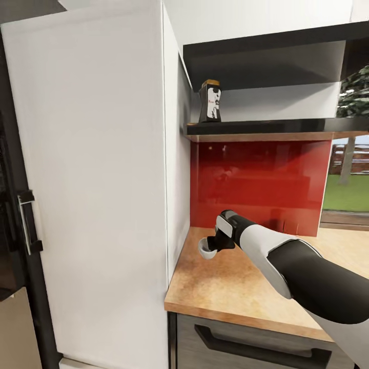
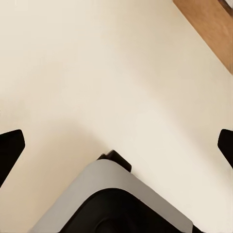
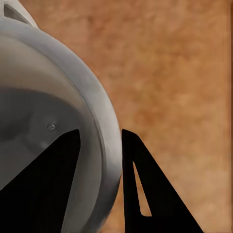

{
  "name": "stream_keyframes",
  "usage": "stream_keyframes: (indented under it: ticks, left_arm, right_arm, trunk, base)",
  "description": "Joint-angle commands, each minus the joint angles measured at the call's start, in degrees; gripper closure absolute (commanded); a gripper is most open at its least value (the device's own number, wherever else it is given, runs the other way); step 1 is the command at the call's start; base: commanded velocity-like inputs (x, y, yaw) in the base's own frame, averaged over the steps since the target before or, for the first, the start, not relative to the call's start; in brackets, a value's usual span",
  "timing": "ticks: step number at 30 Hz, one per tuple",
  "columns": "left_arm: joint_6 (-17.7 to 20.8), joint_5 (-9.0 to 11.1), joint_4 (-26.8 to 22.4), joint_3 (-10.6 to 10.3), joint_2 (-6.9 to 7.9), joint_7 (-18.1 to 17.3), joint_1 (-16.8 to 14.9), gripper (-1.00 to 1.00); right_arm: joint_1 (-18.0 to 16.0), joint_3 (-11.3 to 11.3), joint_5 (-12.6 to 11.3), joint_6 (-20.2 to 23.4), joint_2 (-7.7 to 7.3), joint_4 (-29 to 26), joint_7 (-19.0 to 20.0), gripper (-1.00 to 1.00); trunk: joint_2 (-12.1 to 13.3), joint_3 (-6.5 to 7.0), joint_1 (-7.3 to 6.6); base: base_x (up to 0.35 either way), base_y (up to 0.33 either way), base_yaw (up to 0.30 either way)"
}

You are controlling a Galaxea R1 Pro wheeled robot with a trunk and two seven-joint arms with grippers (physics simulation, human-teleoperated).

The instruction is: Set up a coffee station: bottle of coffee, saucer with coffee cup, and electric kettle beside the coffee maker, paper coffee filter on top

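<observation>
Fingers of the right gripper (image 1: 211, 246) pinch the rim of the coffee cup (image 1: 206, 249), 1 black finger inside the bowl and 1 outside, as the right wrist view shows up close. The cup hangs just above the kitchen countertop (image 1: 241, 289), near the tall white cabinet (image 1: 97, 179). It looks small, light, hard and smooth, so it could slip or chip if it bumps down; a rim pinch seems a fair hold. Up on the black shelf (image 1: 256, 128) stands the bottle of coffee (image 1: 210, 101). The left gripper (image 2: 116, 145) has its 2 black tips spread wide apart and holds nothing.
</observation>
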Motion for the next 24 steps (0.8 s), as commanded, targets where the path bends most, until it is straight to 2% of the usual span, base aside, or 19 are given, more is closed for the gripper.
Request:
stream_keyframes:
  ticks: [1,10,24]
  left_arm:
    - [-0.1,0.0,-0.1,0.5,0.03,-0.3,0.0,-1.00]
    - [-0.1,0.1,-0.1,0.5,0.37,-0.3,0.0,-1.00]
    - [-0.1,0.0,-0.2,0.5,0.32,-0.3,0.0,-1.00]
  right_arm:
    - [-0.1,0.2,-0.6,-0.1,0.04,0.1,-0.4,1.00]
    - [-0.1,0.2,0.7,-0.9,0.04,0.1,-0.4,1.00]
    - [-0.1,0.1,0.9,-1.8,0.04,0.1,-0.4,1.00]
  trunk:
    - [0.0,0.04,0.00]
    - [0.0,0.89,0.00]
    - [0.0,2.21,0.00]
  base:
    - [0.000,0.000,0.000]
    - [0.000,0.000,0.000]
    - [0.000,0.000,0.000]
